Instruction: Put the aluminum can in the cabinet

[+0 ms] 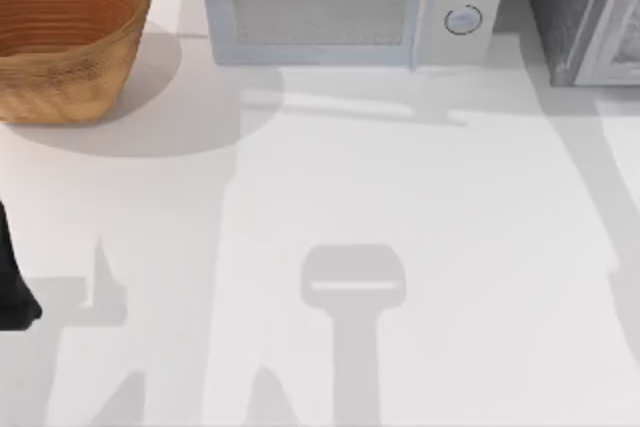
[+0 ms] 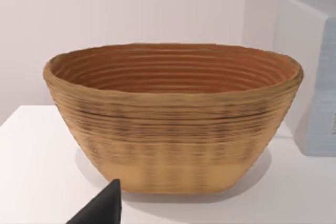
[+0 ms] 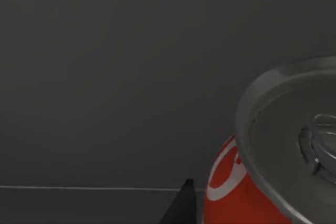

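The aluminum can (image 3: 231, 192), red with white lettering and a silver top (image 3: 294, 135), sits tilted and very close in the right wrist view. My right gripper (image 3: 252, 216) is shut on it, with one black fingertip (image 3: 181, 205) pressed to its side. Behind the can there is a flat dark grey wall with a thin pale line low down. The cabinet (image 1: 585, 17), grey with a speckled dark side and a lighter framed door, stands at the table's far right corner. My left arm (image 1: 15, 292) is parked at the left edge, its one visible fingertip (image 2: 107, 203) set wide.
A woven brown basket (image 1: 65, 32) stands at the far left; the left wrist view faces the basket (image 2: 173, 124). A pale microwave (image 1: 350, 2) with two round knobs is at the back centre. Arm shadows lie across the white table (image 1: 400, 177).
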